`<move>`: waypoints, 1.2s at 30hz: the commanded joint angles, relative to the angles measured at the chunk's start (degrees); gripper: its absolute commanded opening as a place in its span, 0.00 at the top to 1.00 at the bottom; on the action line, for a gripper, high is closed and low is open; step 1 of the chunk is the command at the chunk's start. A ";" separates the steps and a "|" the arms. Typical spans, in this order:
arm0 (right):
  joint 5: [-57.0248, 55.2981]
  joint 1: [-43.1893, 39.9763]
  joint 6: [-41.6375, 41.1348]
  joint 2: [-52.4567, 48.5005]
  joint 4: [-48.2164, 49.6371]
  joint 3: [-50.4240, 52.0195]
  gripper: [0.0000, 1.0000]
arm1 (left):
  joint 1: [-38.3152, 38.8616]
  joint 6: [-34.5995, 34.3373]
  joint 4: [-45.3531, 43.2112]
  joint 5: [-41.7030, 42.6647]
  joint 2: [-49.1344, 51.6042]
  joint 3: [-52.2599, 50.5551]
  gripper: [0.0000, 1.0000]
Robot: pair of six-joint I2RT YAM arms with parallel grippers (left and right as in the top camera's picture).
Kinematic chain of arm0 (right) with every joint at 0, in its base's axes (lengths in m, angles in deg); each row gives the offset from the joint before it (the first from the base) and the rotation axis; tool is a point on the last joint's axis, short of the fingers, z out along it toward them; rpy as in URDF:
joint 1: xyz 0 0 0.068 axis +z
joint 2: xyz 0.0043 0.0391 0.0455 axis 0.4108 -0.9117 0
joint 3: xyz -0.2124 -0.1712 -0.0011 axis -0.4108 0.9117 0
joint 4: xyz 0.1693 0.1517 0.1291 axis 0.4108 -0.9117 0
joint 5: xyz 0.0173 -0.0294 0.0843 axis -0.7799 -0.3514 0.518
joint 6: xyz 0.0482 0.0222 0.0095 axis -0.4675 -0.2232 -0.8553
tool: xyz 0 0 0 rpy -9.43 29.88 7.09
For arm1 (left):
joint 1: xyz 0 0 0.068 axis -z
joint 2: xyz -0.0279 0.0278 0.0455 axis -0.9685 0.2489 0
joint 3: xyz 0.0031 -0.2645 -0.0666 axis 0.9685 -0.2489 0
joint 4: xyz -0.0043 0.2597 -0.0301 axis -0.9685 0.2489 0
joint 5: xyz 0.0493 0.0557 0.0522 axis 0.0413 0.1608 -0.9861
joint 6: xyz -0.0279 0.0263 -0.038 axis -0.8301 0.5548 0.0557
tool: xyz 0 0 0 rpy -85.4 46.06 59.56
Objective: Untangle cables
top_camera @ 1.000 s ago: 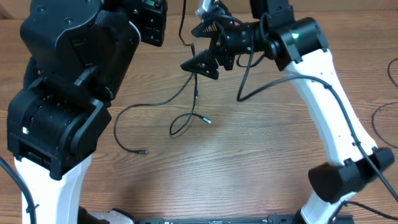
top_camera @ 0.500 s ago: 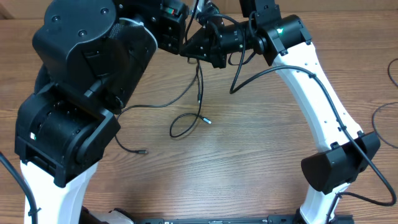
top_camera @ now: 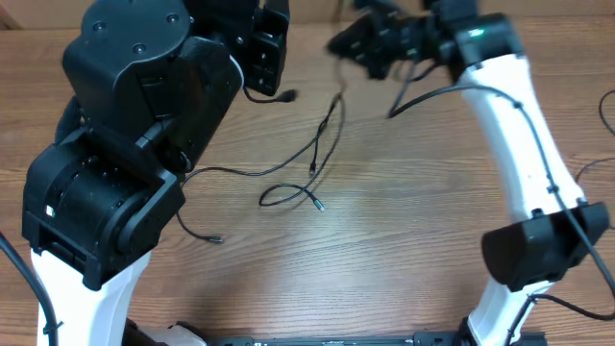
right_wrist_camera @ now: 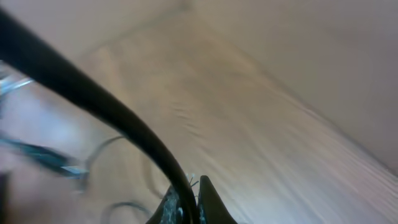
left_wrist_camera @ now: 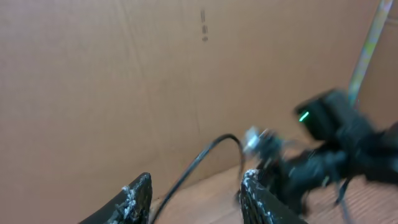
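The cables lie spread on the wooden table [top_camera: 404,259]. One thin black cord [top_camera: 325,139] runs from the top middle down to a small loop [top_camera: 277,196] with a silvery tip [top_camera: 318,204]. Another cord [top_camera: 195,224] trails left and ends in a small plug. A black plug end [top_camera: 287,94] hangs by the left arm. My left gripper [left_wrist_camera: 196,177] is open, and a cord [left_wrist_camera: 202,157] passes loosely between its fingers. At the top of the overhead view, my right gripper [top_camera: 338,43] is blurred. It is shut on a black cord [right_wrist_camera: 93,99] that rises from its jaws.
A cardboard wall [left_wrist_camera: 93,74] stands behind the table. The left arm's bulky black body [top_camera: 125,163] covers the table's left side. The right arm's white links [top_camera: 524,144] arch over the right side. A separate thin cable [top_camera: 588,187] lies at the right edge.
My left gripper has opened and released its cord. The right gripper closed on a cord and swung up and to the right, pulling it out longer.
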 commanded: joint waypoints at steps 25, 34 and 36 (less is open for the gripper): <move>19.87 -57.59 -13.53 6.99 -0.55 -1.01 0.96 | 0.26 2.08 4.48 -2.75 1.73 1.11 0.60; 23.76 -44.26 -19.52 10.99 3.82 -1.75 0.96 | -0.52 19.32 17.03 9.84 5.86 1.09 0.84; 22.75 -39.74 -21.33 12.35 5.05 -2.58 0.96 | -1.29 24.06 20.22 17.22 6.69 1.09 0.89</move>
